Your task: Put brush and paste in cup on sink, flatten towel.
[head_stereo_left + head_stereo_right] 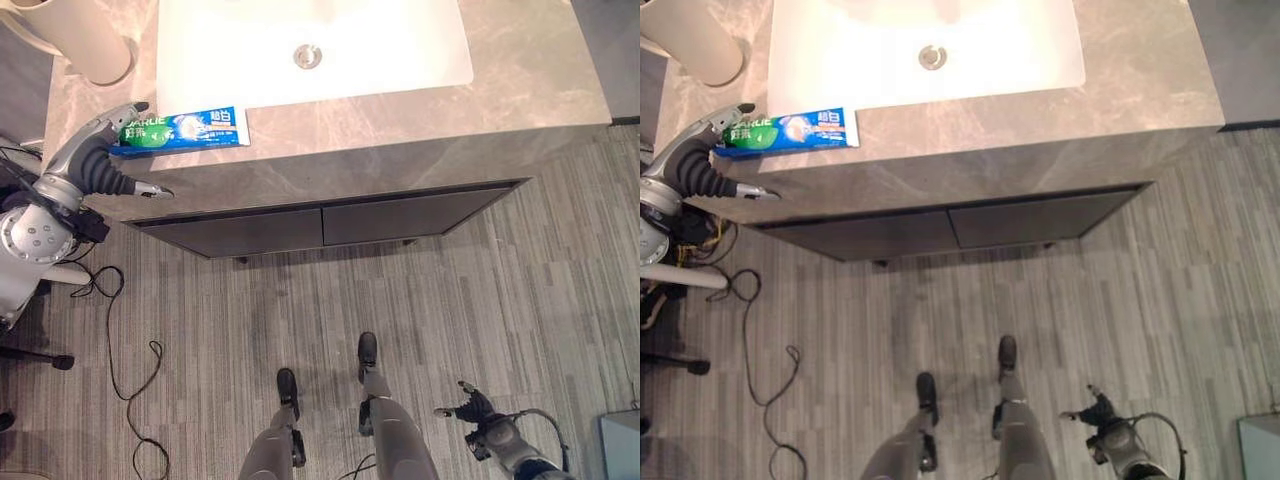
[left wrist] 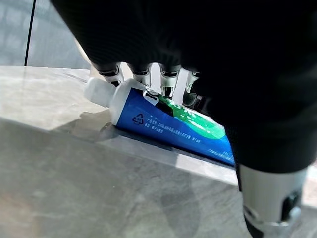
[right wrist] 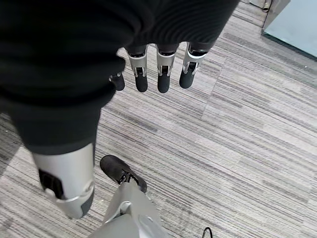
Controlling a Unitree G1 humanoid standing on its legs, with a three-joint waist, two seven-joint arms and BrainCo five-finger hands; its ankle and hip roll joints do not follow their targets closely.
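Observation:
A blue and green toothpaste tube lies flat near the front left edge of the grey stone counter. My left hand is at the tube's capped left end. Its straight fingers reach over the far side of the tube and touch it, while the thumb hangs off the counter's front edge, so the hand is open. A beige cup stands at the counter's back left corner. My right hand hangs low over the floor, with its fingers relaxed and holding nothing.
A white sink basin with a metal drain takes up the middle of the counter. Dark drawer fronts sit under the counter's front edge. Grey striped flooring lies below.

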